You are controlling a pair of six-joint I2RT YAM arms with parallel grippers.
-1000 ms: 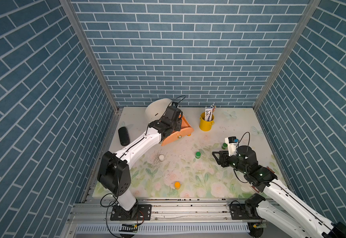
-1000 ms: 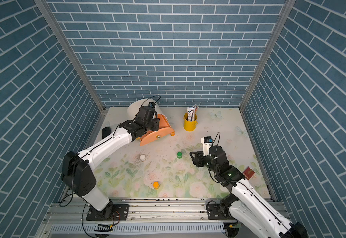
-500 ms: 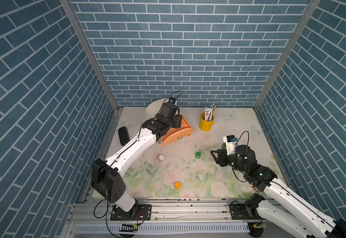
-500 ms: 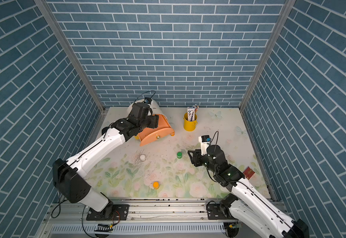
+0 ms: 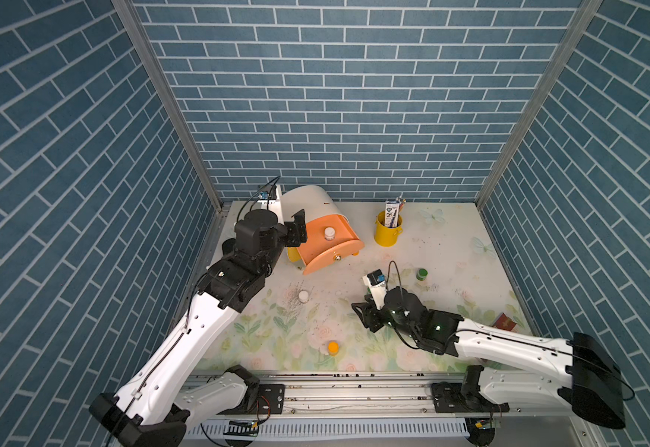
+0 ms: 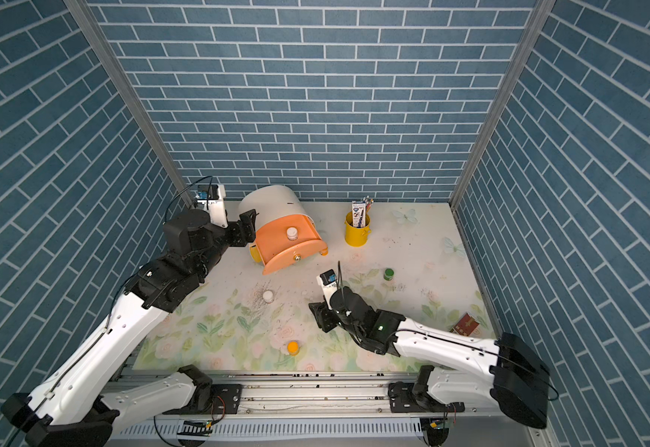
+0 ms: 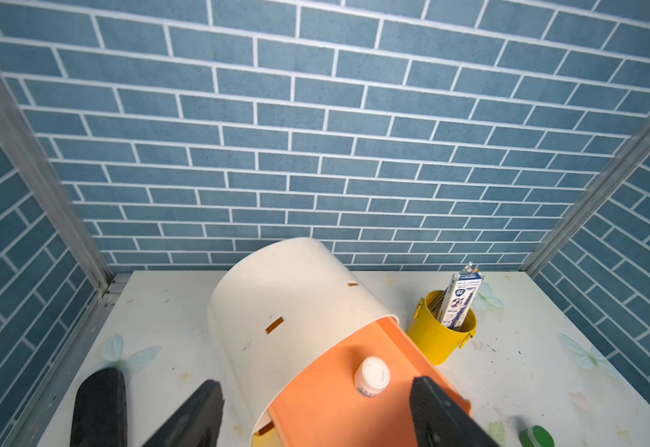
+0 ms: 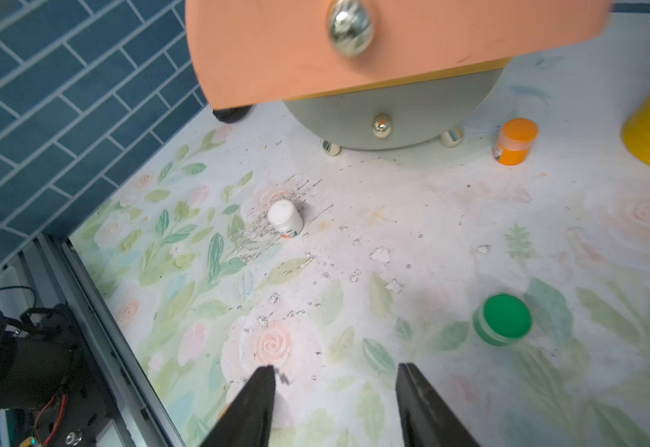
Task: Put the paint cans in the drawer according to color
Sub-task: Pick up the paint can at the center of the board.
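Since the left gripper [image 5: 296, 232] was drawn back from over the peach drawer [image 5: 335, 257], a white jar [image 5: 329, 232] is seen left inside it, and the jaws are spread wide, empty, at the drawer's 9 o'clock. The right gripper [image 5: 366, 319] has been shifted toward 8 o'clock, jaws parted around nothing, a green jar [image 8: 503, 319] lying nearby. The left arm [image 5: 199, 329] is stretched toward 1 o'clock, the right arm [image 5: 509, 344] toward 10 o'clock, held low.

- cabinet [image 5: 308, 201]: cream; top drawer [image 5: 321, 258]: peach
- bucket [image 5: 387, 237]: yellow
- walls [image 5: 354, 96]: blue brick pattern, pale joints
- table mat [image 5: 277, 333]: pale, pink roses, green leaves
- white-lidded jar [image 5: 303, 296], green-lidded jar [image 5: 421, 274], orange-lidded jar [image 5: 332, 347]
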